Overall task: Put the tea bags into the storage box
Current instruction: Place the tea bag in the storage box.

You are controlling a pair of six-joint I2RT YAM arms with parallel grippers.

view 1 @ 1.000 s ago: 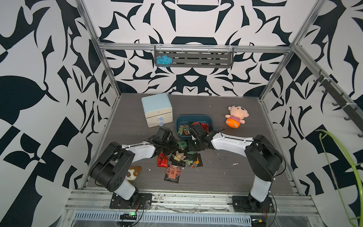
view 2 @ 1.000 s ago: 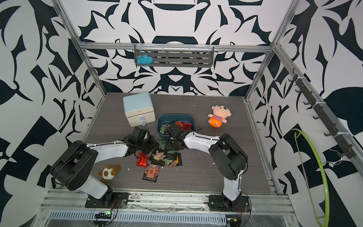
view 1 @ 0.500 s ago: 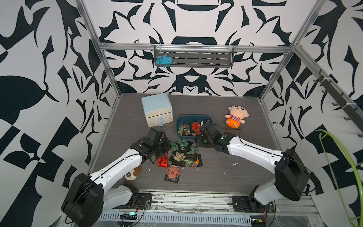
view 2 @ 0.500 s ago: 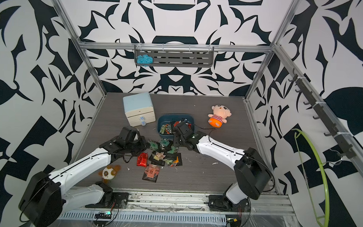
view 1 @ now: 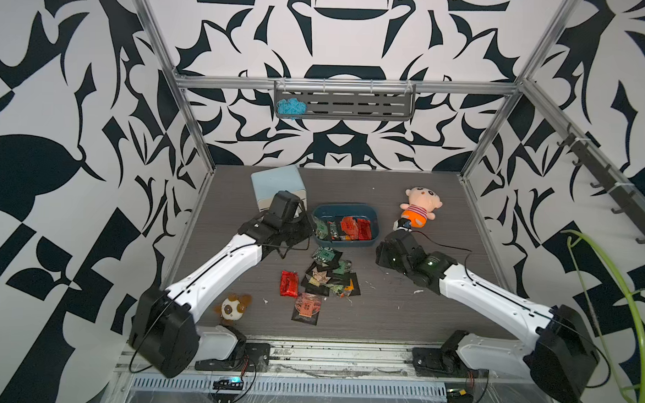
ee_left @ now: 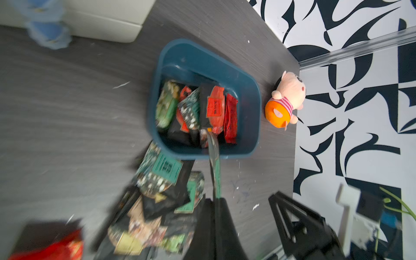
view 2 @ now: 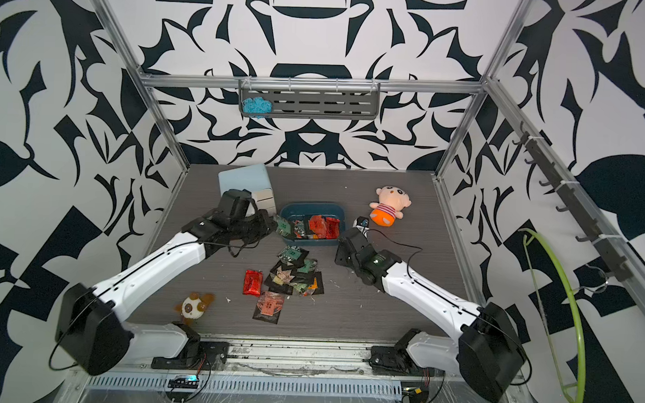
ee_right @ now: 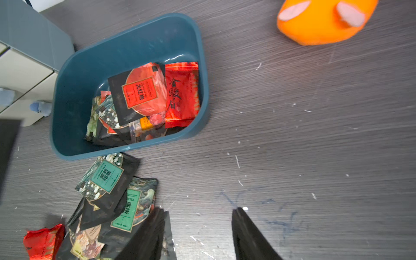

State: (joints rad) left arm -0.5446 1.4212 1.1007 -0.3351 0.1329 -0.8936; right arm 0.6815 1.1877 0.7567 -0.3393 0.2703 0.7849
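The left gripper [ee_left: 215, 201] is pinched together on one edge of a tea bag [ee_left: 214, 157], which stands out from it edge-on, thin as a blade. Holding it by a single edge likely leaves the rest free to drop clear once the fingers part. In the wrist view the bag's far end shows across the near rim of the storage box [ee_left: 193, 58]. In a top view the left gripper [view 1: 310, 229] sits just beside the box's left end, so this reads as the moment just ahead of a release into the box. Inside the box, several tea bags [ee_right: 144, 94] in red, black and green lie overlapping along the near side, leaving the strip by the back wall bare. The right gripper [ee_right: 198, 211] has its fingers apart with nothing between them. It hovers over bare surface [ee_right: 315, 135], near the loose pile [ee_right: 108, 177] of tea bags that lies just beside the box's front wall. It seems held off to the side so the two arms do not crowd the box at once, and it is well placed to reach for the pile next. Farther out, a red tea bag [view 1: 288, 283] and an orange-labelled tea bag [view 1: 306, 308] lie at the pile's fringe. A pale blue drawer cabinet [view 1: 277, 182], a doll [view 1: 420, 209] and a small plush toy [view 1: 232, 309] sit around the edges, not part of the job.
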